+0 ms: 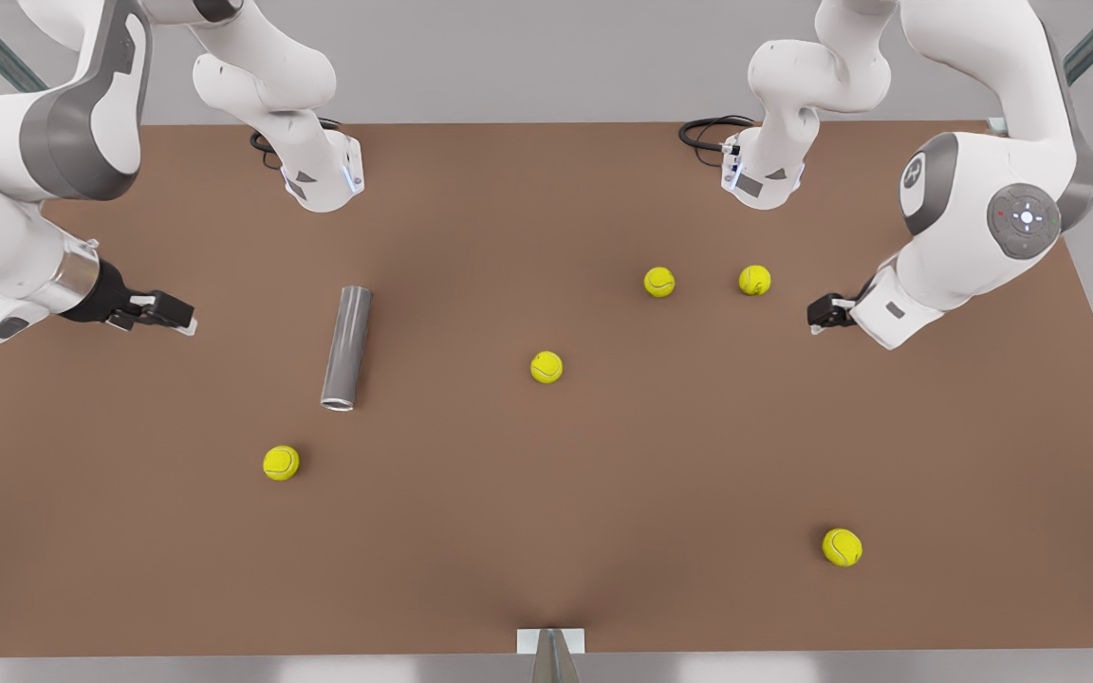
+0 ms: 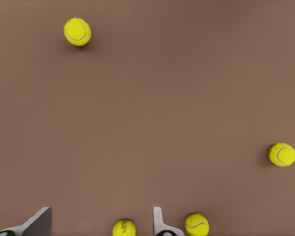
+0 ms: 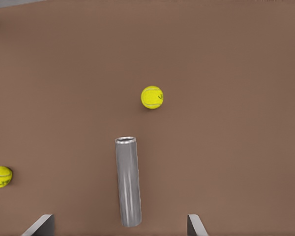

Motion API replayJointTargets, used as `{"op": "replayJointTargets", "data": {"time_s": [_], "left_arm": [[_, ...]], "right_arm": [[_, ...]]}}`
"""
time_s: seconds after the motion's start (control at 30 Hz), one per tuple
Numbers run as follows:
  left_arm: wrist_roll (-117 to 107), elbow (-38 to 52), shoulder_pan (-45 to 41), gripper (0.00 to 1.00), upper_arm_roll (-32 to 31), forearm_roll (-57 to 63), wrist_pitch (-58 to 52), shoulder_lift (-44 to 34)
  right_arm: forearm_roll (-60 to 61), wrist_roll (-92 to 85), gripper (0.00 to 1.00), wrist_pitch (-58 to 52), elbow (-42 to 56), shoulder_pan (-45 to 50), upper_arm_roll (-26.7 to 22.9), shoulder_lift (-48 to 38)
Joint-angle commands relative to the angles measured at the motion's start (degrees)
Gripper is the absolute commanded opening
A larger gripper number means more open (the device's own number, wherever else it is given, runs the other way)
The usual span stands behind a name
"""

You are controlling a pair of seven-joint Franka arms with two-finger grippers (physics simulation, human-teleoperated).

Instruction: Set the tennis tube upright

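The tennis tube (image 1: 347, 346) is a dark grey cylinder lying on its side on the brown table, at the front view's left of centre. Its lighter-rimmed open end faces the near edge. My right gripper (image 1: 181, 318) hovers open, a short way to the front view's left of the tube. In the right wrist view the tennis tube (image 3: 128, 182) runs lengthwise between the spread fingers of that gripper (image 3: 120, 216). My left gripper (image 1: 817, 315) waits at the front view's right, and in its own view it (image 2: 102, 211) is open with a tennis ball between its fingers.
Several yellow-green tennis balls lie scattered: one (image 1: 281, 463) near the tube's open end, one (image 1: 546, 367) mid-table, two (image 1: 659, 282) (image 1: 754, 280) by the left gripper, one (image 1: 842, 547) front right. Both arm bases and cables (image 1: 708, 131) stand at the back edge.
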Motion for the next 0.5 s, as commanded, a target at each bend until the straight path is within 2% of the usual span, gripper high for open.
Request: {"op": "replayJointTargets", "data": {"time_s": [0.0, 0.07, 0.1, 0.17, 0.27, 0.37, 0.47], "left_arm": [[-0.22, 0.02, -1.43, 1.0, -0.25, 0.08, 1.31, 0.64], [-0.22, 0.02, -1.43, 1.0, -0.25, 0.08, 1.4, 0.99], [-0.22, 0.02, -1.43, 1.0, -0.25, 0.08, 1.4, 0.99], [-0.22, 0.02, -1.43, 1.0, -0.25, 0.08, 1.4, 0.99], [-0.22, 0.02, -1.43, 1.0, -0.25, 0.08, 1.4, 1.08], [-0.22, 0.02, -1.43, 1.0, -0.25, 0.08, 1.4, 1.17], [-0.22, 0.02, -0.64, 1.0, -0.34, 0.08, 2.45, 2.31]], "right_arm": [[-0.07, 3.6, 1.0, 0.17, 0.07, 0.08, -0.01, 0.02], [1.08, 3.69, 1.0, 0.17, -4.05, 2.62, -0.01, 1.86], [2.21, 3.77, 1.0, 1.66, -11.96, 3.33, -0.01, 1.95], [3.36, 9.75, 1.0, 14.13, -26.29, 6.05, 0.08, 1.95], [3.45, 9.84, 1.0, 30.91, -41.49, 5.61, 0.17, 1.86], [3.45, 17.14, 1.0, 40.33, -48.71, 6.32, 0.26, 2.13], [3.54, 16.87, 1.0, 42.79, -49.24, 8.16, 0.26, 4.15]]}}
